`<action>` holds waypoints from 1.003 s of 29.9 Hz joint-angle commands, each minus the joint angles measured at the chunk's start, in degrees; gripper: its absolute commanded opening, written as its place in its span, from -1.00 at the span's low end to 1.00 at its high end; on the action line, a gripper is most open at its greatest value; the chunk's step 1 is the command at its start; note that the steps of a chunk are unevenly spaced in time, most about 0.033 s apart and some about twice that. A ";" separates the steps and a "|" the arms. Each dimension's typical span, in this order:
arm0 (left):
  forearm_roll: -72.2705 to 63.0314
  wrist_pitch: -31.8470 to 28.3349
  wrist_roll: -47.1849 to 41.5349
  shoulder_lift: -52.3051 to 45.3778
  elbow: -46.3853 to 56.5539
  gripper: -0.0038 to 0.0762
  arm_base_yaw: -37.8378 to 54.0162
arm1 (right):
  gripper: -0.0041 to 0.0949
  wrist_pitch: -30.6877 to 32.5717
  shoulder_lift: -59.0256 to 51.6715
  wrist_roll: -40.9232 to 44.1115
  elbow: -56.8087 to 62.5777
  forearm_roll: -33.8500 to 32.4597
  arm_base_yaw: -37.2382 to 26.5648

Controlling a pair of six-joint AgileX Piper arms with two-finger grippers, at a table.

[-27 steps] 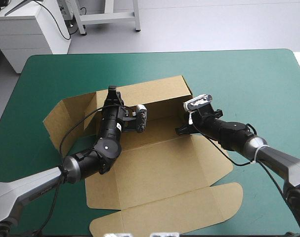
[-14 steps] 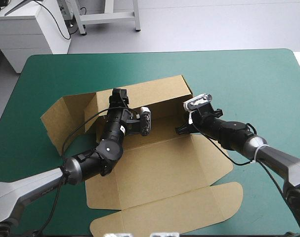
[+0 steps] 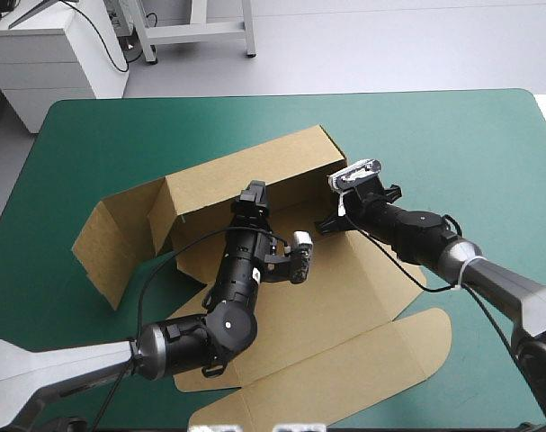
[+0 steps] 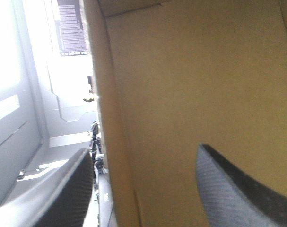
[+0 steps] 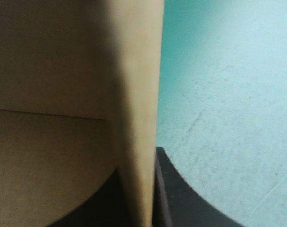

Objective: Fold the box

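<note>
The brown box (image 3: 281,306) lies as a cut sheet on the teal-green cover, its back wall (image 3: 255,166) raised and its left side flap (image 3: 111,243) standing up. My left gripper (image 3: 253,193) reaches in over the sheet to the inside of the back wall. Its black fingers (image 4: 238,189) stand apart, open, with the wall's edge (image 4: 112,142) between them and nothing gripped. My right gripper (image 3: 329,223) is at the wall's right end. In the right wrist view it (image 5: 138,198) is shut on the box, the board's edge (image 5: 138,94) running out from between the fingers.
The lid panel with its rounded tuck flap (image 3: 344,369) lies flat toward the table's near edge. Bare teal-green cover (image 3: 452,135) stretches beyond the box on the far and right sides; it (image 5: 228,94) also shows beside the right gripper.
My left gripper let go of the back wall, opened, and moved right along it toward the middle. The box swung and shifted right. The right gripper stayed shut on the wall's end.
</note>
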 commanded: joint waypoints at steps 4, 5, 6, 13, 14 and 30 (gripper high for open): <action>2.53 8.85 -0.79 -1.80 -1.27 0.23 -5.53 | -0.96 0.10 -1.49 0.42 -2.41 4.29 -0.02; 2.53 9.51 -0.79 -1.80 -1.27 0.23 -6.00 | -0.96 0.10 -1.35 0.42 -2.41 4.29 -0.02; 2.41 10.34 -0.79 -1.80 -1.27 0.22 -6.50 | -0.96 0.10 -1.31 0.42 -2.41 4.29 -0.02; -7.80 10.88 1.23 -2.33 -3.84 -0.19 -6.69 | -0.96 -0.88 -0.86 0.42 -2.41 4.29 -0.67; -10.51 9.87 3.00 -2.45 -5.15 -0.39 -6.30 | -0.96 -1.04 -0.86 0.53 -2.41 4.29 -1.04; -85.73 6.23 53.40 -5.41 -45.17 -0.92 26.76 | -0.96 5.69 -0.31 6.04 -2.41 -3.47 -3.66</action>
